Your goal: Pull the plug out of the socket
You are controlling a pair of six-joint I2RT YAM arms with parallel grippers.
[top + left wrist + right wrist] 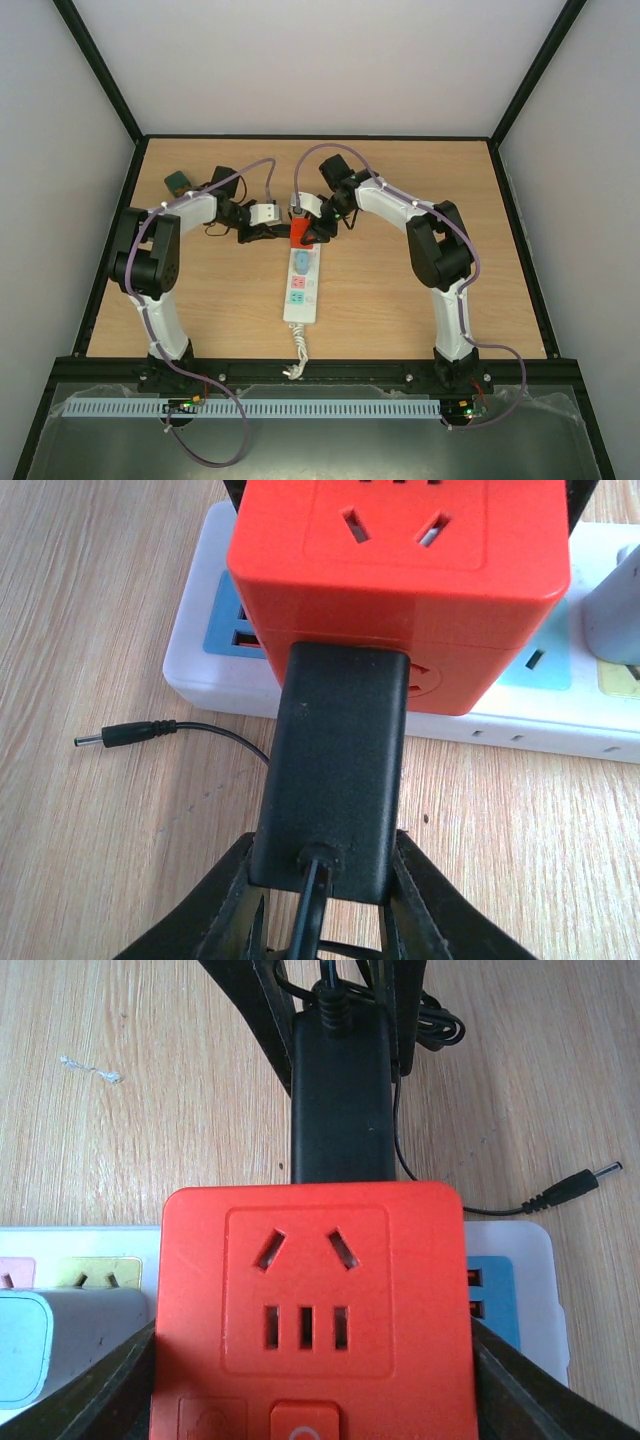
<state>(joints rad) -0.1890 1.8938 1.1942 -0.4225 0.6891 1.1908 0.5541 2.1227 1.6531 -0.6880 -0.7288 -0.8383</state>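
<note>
Wood table [420, 300] had the socket [300, 290] mid, red cube [300, 236] on its far end. L gripper [325, 868] clamped the plug [335, 770], prob. to pull; R gripper [315, 1380] squeezed the red cube, prob. to steady it.

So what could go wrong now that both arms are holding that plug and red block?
The left fingers pinch only the tail of the black rectangular plug, so they might slip off. The red cube socket, held by the right fingers, could lift out of the long white power strip instead.
</note>
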